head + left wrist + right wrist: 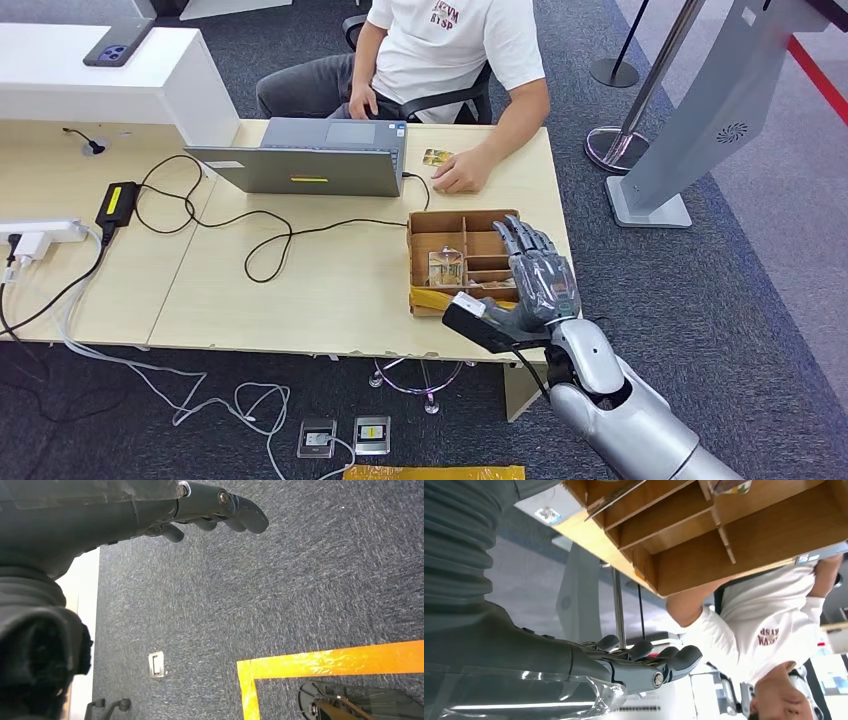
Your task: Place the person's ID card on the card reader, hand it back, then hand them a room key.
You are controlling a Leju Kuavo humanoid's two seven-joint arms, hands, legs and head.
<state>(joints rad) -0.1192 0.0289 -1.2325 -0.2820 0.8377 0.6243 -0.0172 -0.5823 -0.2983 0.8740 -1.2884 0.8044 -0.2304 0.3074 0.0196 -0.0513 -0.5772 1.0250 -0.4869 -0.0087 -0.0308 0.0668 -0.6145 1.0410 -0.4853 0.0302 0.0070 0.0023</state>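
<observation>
A small card (437,157) lies on the desk beside the laptop, just left of the person's hand (462,172). The person sits across the desk in a white shirt. My right hand (540,275) hovers over the right side of a divided cardboard box (412,262) near the desk's front right corner, fingers spread and holding nothing. In the right wrist view the fingers (649,662) are stretched out beside the box (684,570). A clear item (447,266) sits in one of the box's compartments. My left hand (215,507) hangs over the carpet with nothing in it.
An open grey laptop (320,160) stands at mid-desk, black cables (260,235) trailing to an adapter (117,203) and a power strip (40,232) at the left. A phone (118,42) lies on the white counter. A stanchion base (612,148) and kiosk foot (650,205) stand right of the desk.
</observation>
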